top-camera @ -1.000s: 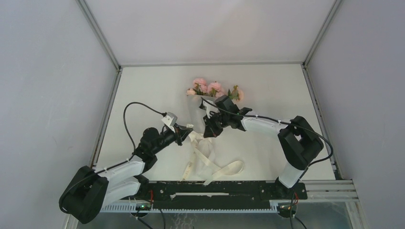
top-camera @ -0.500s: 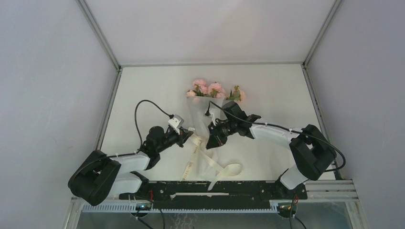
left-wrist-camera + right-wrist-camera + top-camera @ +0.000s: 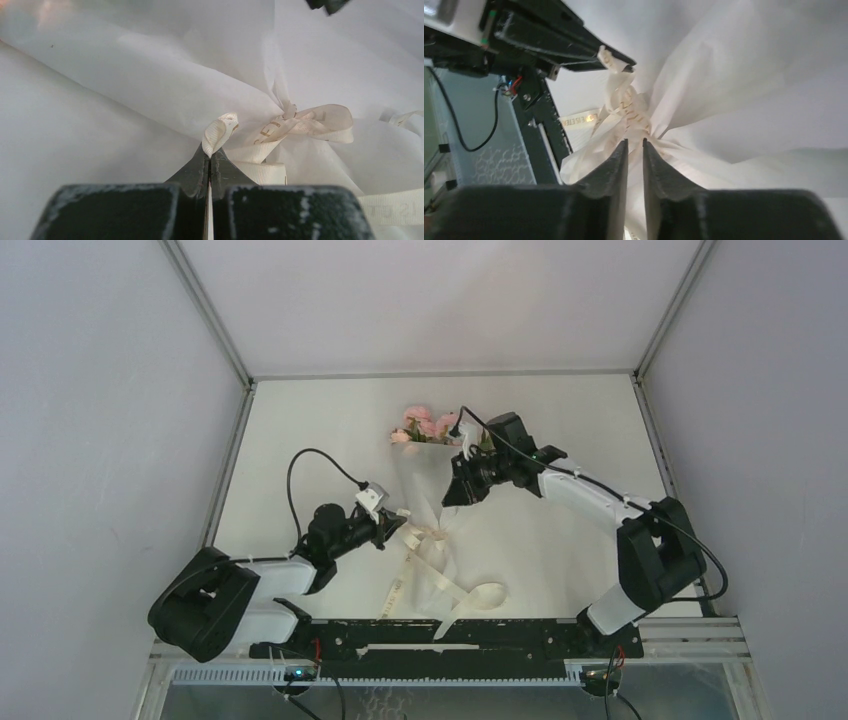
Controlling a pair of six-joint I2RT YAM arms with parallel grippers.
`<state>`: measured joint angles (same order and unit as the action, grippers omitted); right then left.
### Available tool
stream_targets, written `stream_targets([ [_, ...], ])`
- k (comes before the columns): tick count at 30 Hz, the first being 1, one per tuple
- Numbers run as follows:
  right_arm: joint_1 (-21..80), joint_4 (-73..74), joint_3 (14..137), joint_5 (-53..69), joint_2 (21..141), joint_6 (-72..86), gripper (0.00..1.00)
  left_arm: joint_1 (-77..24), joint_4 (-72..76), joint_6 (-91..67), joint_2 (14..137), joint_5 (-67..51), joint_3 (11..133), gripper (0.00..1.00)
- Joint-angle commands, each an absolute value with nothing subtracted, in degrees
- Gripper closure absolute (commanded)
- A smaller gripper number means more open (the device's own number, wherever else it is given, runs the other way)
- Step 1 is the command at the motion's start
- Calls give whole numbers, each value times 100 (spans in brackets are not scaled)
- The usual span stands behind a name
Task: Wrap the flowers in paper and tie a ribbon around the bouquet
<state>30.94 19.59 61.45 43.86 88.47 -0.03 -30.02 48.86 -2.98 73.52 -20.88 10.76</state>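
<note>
Overhead first, top view. The bouquet (image 3: 425, 475) lies on the desk (image 3: 560, 420) about mid-width, with the flowers (image 3: 428, 426) at the far end. The paper (image 3: 420, 490) cone narrows toward the near side. The ribbon (image 3: 432, 538) is knotted round the narrow neck, and its loose tails loop over the desk nearer the arm bases. The left fingers (image 3: 395, 523) sit just left of the knot. The right fingers (image 3: 450, 498) hover over the right flank of the cone, farther back than the knot and apart from the ribbon.

Left wrist view. The left fingers (image 3: 209, 152) are clenched flat together on a short end of ribbon (image 3: 220, 131), which curls up out of the tips. The knot is just beyond them, cinching the crinkled paper (image 3: 150, 65). A flat length of ribbon runs off at the right edge.

Right wrist view. The right fingers (image 3: 622, 150) are released, with a slim gap between them and nothing in it. The knot lies beyond the tips, not touching them. The left fingers (image 3: 623, 62) enter from the upper left, pinching the ribbon end.
</note>
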Motion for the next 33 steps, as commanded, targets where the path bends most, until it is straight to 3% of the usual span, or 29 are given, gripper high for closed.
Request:
stream_targets([
  [1, 3250, 2182, 6726, 3685, 9399, 131, 82, -2931, 5238, -169, 7392, -2243, 1416, 100],
  [9, 3688, 2827, 7040, 3831, 10025, -442, 96, -2910, 5247, -185, 7409, -2232, 1415, 100],
  [18, 3956, 2995, 6931, 4187, 10199, -611, 98, -2909, 5259, -179, 7368, -2222, 1374, 100],
  [23, 4042, 2656, 6926, 4365, 10408, -509, 90, -2907, 5258, -183, 7325, -2186, 1351, 100],
  [33, 4058, 1763, 6889, 6012, 10885, -338, 77, -2909, 5241, -178, 7325, -2111, 1343, 100],
])
